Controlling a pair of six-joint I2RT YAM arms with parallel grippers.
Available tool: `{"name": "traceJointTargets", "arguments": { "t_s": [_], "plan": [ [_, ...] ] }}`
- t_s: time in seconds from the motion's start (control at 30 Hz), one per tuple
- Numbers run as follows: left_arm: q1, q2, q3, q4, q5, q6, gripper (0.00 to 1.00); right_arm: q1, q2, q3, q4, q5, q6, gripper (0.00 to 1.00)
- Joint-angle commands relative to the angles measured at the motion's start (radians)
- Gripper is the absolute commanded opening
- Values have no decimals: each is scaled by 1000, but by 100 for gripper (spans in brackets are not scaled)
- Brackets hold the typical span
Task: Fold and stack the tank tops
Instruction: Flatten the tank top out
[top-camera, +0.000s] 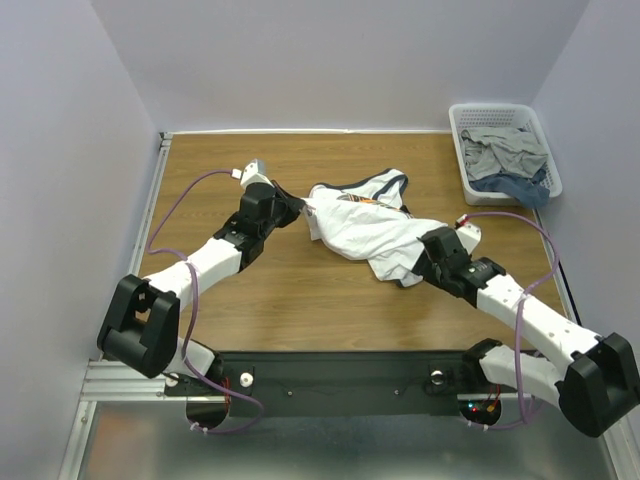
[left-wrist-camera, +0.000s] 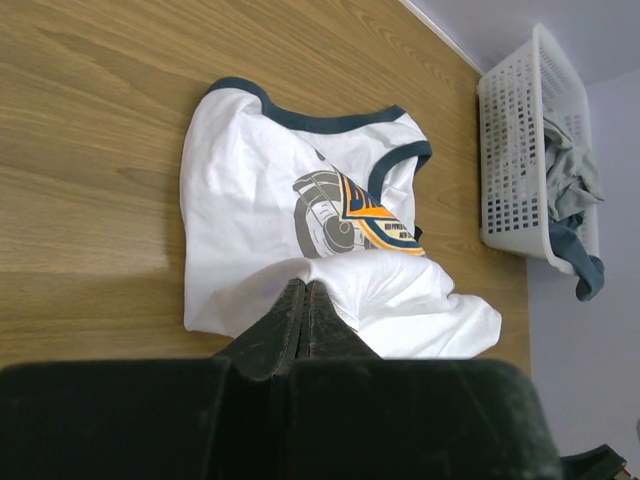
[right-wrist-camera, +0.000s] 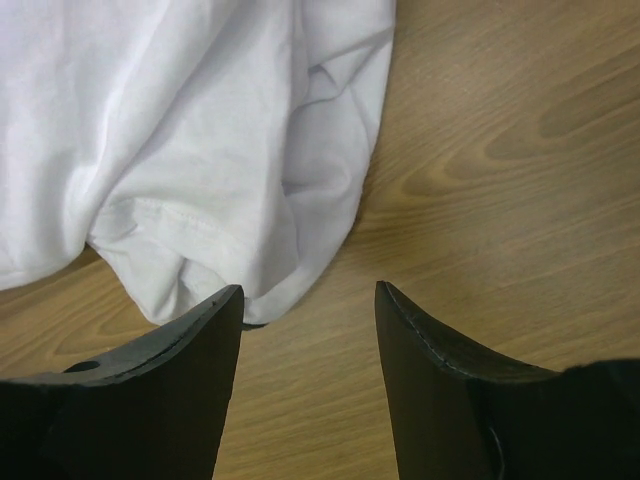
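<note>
A white tank top (top-camera: 360, 228) with navy trim and a navy-orange chest print lies crumpled in the middle of the wooden table. My left gripper (top-camera: 300, 208) is at its left edge. In the left wrist view the jaws (left-wrist-camera: 305, 288) are shut on a pinched fold of the white tank top (left-wrist-camera: 250, 190). My right gripper (top-camera: 417, 264) is at the shirt's near right end. In the right wrist view it (right-wrist-camera: 308, 298) is open just above the table, its left finger (right-wrist-camera: 190, 350) touching the bunched hem of the tank top (right-wrist-camera: 200, 150), with nothing between the jaws.
A white plastic basket (top-camera: 457, 140) stands at the far right corner, holding grey and blue clothes (top-camera: 510, 158). It also shows in the left wrist view (left-wrist-camera: 515, 160). Walls close in the table at the left, back and right.
</note>
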Motion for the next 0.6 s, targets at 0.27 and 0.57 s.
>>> {"name": "traceJointTargets", "arguments": {
  "t_s": [0.27, 0.57],
  "plan": [
    [7, -80, 1, -35, 4, 20, 0, -2, 172, 15, 244, 29, -14, 39],
    [24, -163, 153, -161, -13, 69, 0, -81, 98, 421, 144, 158, -250, 1]
  ]
}}
